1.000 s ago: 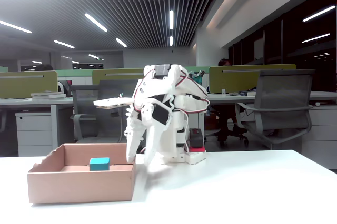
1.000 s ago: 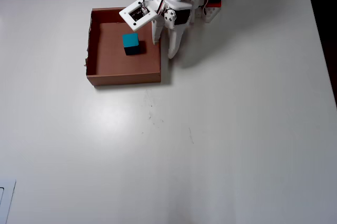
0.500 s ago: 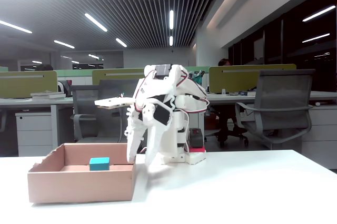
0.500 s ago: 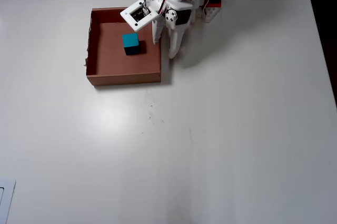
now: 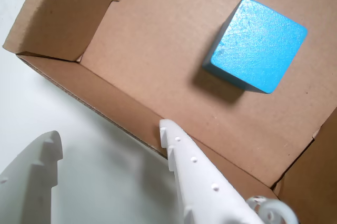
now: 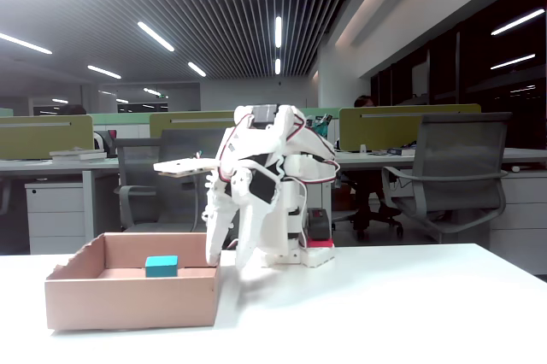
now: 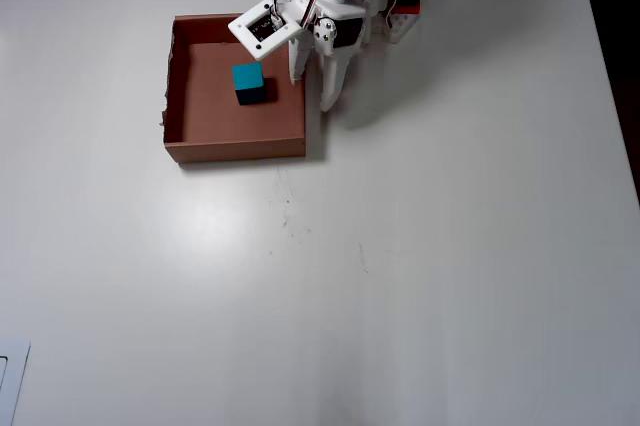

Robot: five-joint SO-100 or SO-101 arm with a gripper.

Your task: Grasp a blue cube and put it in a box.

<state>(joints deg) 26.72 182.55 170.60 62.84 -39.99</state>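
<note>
One blue cube (image 7: 248, 83) sat alone on the floor of the box (image 7: 182, 141), clear of the empty, parted fingers (image 7: 309, 93).

The fingers hung over the box's right wall in the overhead view, one tip inside, one over the white counter (image 7: 420, 246), with the cube off to their left. The cube looked solid, matte and faintly grainy; the box was shallow brown cardboard with low walls. The task seemed complete.

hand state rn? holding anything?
Hand: open, holding nothing. Its tips straddle the right wall of the box in the overhead view; the blue cube sits loose on the box floor, clear of both fingers.
</note>
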